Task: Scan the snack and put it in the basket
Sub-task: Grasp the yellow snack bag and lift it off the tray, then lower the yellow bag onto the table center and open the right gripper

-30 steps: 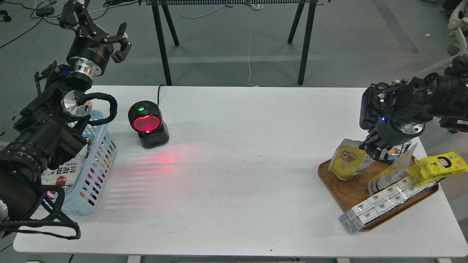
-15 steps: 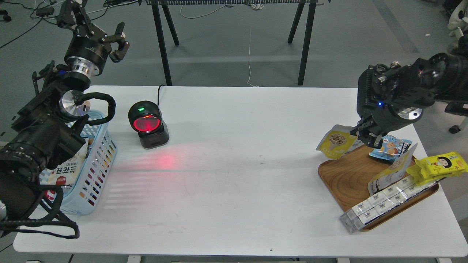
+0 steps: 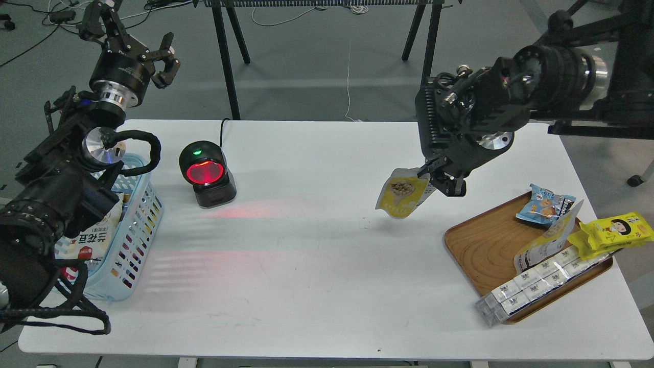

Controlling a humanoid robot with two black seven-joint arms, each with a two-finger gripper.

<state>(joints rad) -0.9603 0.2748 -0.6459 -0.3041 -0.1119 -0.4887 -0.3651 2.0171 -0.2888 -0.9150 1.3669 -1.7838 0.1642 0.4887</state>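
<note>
One yellow snack pouch hangs above the white table, pinched in our right gripper, between red-lit scanner and wooden tray; our left gripper spreads wide beyond the blue basket.

White table w/ scanner, basket, wooden tray.

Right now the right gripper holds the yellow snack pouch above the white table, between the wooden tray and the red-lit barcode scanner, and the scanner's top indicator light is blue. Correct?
Not quite. In the head view the indicator on the red-lit barcode scanner glows green, not blue. The rest stands: the right gripper holds the yellow snack pouch above the white table, between the wooden tray and the scanner.
</note>
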